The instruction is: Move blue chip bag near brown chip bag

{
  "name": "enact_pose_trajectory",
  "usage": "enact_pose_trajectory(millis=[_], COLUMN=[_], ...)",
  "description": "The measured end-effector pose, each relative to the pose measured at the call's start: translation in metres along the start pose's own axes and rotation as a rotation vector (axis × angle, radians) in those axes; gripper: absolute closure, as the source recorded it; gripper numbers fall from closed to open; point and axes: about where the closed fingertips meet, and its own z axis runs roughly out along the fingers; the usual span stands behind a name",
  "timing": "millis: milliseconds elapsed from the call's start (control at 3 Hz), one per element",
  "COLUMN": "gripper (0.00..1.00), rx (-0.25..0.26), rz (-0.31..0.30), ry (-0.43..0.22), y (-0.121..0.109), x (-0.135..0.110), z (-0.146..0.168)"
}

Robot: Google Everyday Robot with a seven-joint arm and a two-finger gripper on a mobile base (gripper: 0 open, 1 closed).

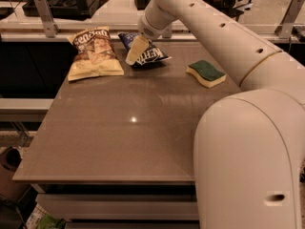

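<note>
View across the grey-brown rectangular surface [133, 128]. The crumpled navy-blue foil chip bag with white block lettering [151, 56] lies near the far edge of the surface. It is just to the right of the pale tan chip bag with a dark brown top and a picture of chips [94, 54]. The two bags are close together, and appear to touch. The cream-coloured end effector [135, 50] of the white arm [214, 37] sits at the blue chip bag's left end, on the side facing the brown chip bag, and hides part of that end. It is open, not clamped on the foil. A green-and-yellow rectangular sponge [206, 73] lies well apart to the right, out of the path. Expect the blue chip bag to be very light, thin and springy. The foil likely crumples rather than resists, its skin is probably slick, and the contents are brittle, so squeeze no harder than you need. The best hold is probably a raised crease or the sealed end seam, where the material is doubled and gives purchase, rather than the puffed middle. So light a bag may slide or swing, so a short, low, slow move toward the brown chip bag seems safer, stopping short of shoving it.
</note>
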Motion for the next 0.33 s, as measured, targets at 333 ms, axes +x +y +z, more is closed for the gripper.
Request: enact_pose_trajectory(millis=[333], gripper=[0.0], rx=[0.0], rz=[0.0], ry=[0.0], y=[0.0001], x=[0.0], z=[0.0001])
